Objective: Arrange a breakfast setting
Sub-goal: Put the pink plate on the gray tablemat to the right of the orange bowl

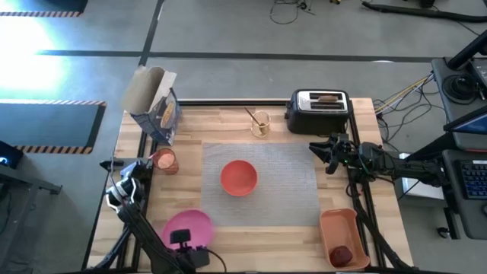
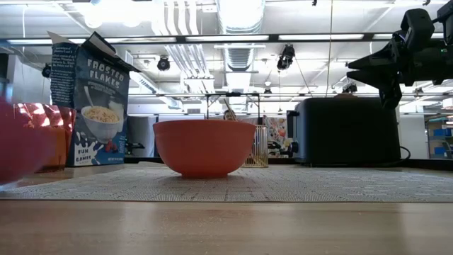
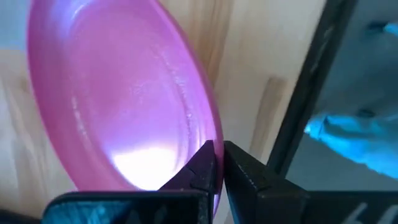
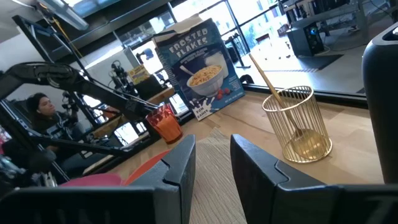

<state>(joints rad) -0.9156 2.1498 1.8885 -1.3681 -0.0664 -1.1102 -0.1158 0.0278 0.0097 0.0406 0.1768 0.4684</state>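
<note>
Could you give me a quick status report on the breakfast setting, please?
Left gripper shut on pink plate rim at table's near edge. Right gripper open, empty, near toaster. Bowl on mat, nothing blocking.

We see the left gripper (image 1: pixel 183 242) at the table's (image 1: pixel 281 236) front edge, its fingers closed on the plate's (image 1: pixel 190 223) rim. Beyond it, on the mat (image 1: pixel 289 183), sits the bowl (image 1: pixel 239 177). The right gripper (image 1: pixel 326 156) hovers just in front of the toaster (image 1: pixel 318 111); the spoon holder (image 1: pixel 260 123) stands beside it, the tray (image 1: pixel 342 236) nearer the front, holding the fruit (image 1: pixel 342 254).
</note>
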